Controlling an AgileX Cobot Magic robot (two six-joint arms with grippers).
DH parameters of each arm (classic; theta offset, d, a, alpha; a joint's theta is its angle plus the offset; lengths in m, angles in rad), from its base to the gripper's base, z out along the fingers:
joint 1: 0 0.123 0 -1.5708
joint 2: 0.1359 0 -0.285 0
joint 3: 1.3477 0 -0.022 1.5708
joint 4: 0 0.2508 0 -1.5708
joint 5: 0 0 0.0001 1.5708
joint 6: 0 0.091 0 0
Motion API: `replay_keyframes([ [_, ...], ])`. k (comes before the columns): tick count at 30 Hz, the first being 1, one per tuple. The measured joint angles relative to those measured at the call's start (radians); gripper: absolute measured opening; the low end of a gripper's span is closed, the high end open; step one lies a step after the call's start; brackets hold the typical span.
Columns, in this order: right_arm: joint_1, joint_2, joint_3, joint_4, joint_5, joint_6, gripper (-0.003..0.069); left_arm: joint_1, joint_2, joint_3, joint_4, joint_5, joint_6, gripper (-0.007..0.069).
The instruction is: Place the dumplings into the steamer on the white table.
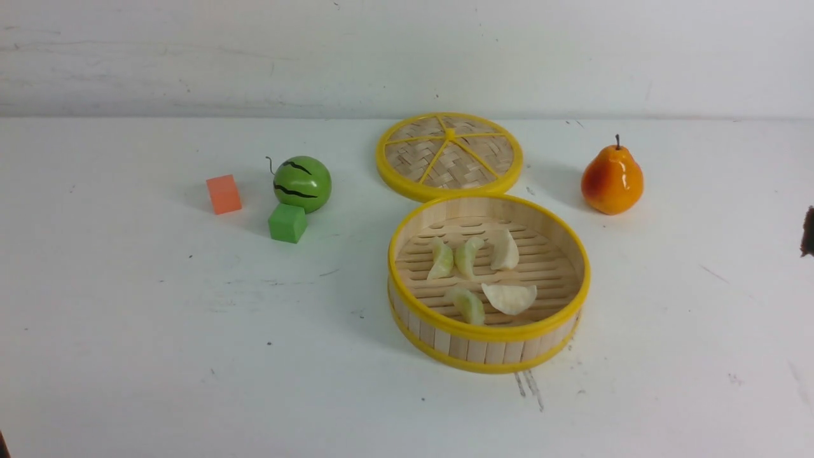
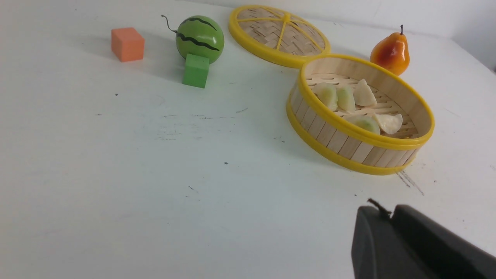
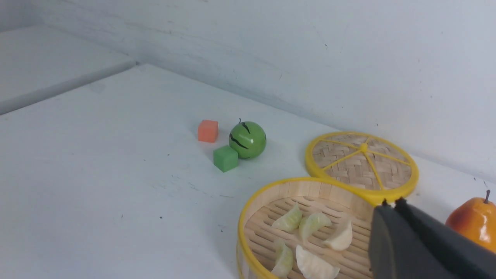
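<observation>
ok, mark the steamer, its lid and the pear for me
steamer (image 1: 493,331), front view, near yellow rim.
lid (image 1: 449,156), front view, woven centre.
pear (image 1: 612,181), front view, middle of body.

1. Steamer (image 1: 488,331) on white table (image 1: 127,356), right of centre; five dumplings (image 1: 483,273) inside, three behind, two in front.
2. Lid (image 1: 449,156) flat just behind steamer.
3. Pear (image 1: 612,179) to the right of the lid.
4. Toy watermelon (image 1: 302,183) left of lid; one cube (image 1: 287,222) touching its front, another cube (image 1: 223,194) further left.
</observation>
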Motion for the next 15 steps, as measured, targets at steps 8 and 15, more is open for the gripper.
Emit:
replay_keyframes([
  [8, 0.000, -0.003, 0.015, 0.000, 0.004, 0.000, -0.0011, 0.000, 0.000, 0.000, 0.001, 0.001, 0.000, 0.0057],
  [15, 0.000, -0.003, 0.021, 0.001, 0.038, 0.000, -0.0005, 0.000, 0.000, 0.000, 0.001, 0.001, 0.000, 0.0057],
])
